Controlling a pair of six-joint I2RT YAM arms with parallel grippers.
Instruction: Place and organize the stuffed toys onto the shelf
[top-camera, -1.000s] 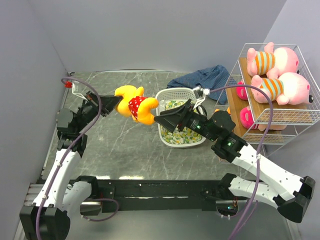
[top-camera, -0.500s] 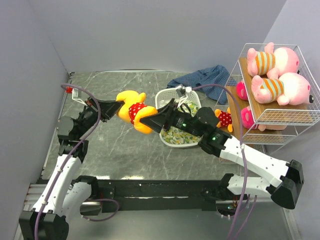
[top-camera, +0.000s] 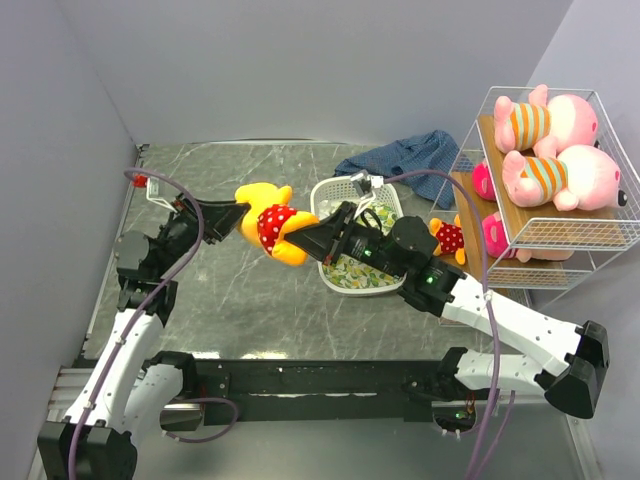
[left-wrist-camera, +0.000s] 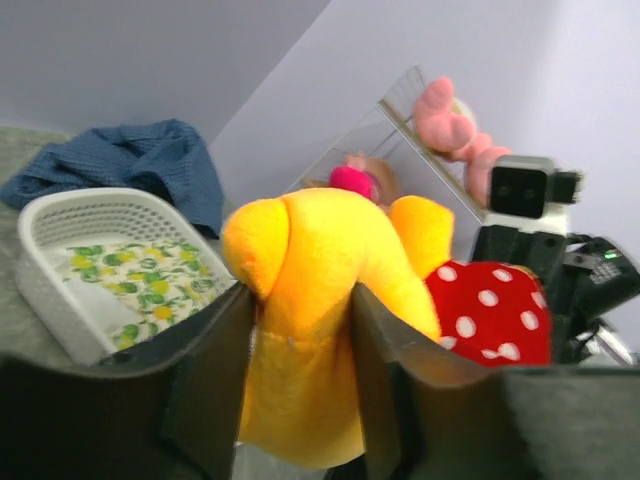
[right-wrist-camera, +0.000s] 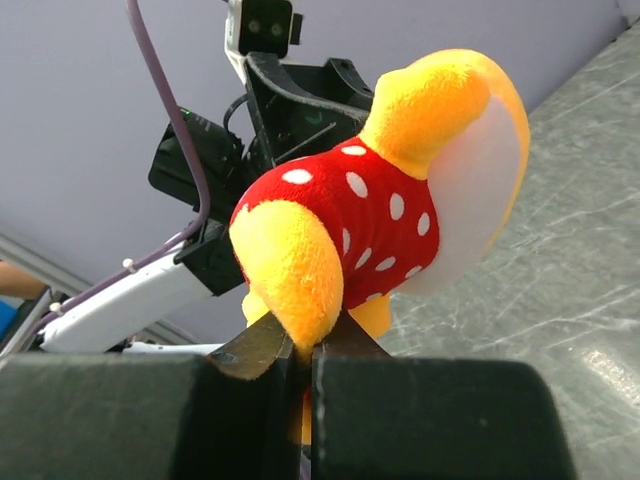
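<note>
A yellow-orange bear (top-camera: 270, 232) in a red white-dotted shirt hangs in the air left of the basket, between both arms. My right gripper (top-camera: 300, 237) is shut on one of its yellow limbs (right-wrist-camera: 300, 270), pinched between the fingertips (right-wrist-camera: 262, 345). My left gripper (top-camera: 240, 215) stands open, with the bear's (left-wrist-camera: 310, 260) other end loose between its fingers (left-wrist-camera: 215, 350). The white wire shelf (top-camera: 600, 100) stands at the right. Two pink pigs (top-camera: 550, 122) (top-camera: 565, 178) lie on its top plank. A small bear (top-camera: 447, 236) and pink dolls (top-camera: 495, 235) sit on the tier below.
A white slotted basket (top-camera: 335, 190) lined with lemon-print cloth sits just behind my right gripper. Crumpled blue fabric (top-camera: 405, 155) lies behind it beside the shelf. Grey walls close in the left side and the back.
My right arm reached left and its jaws closed on the bear's limb. My left jaws have spread apart from their pinch on the bear. The bear has hardly moved.
</note>
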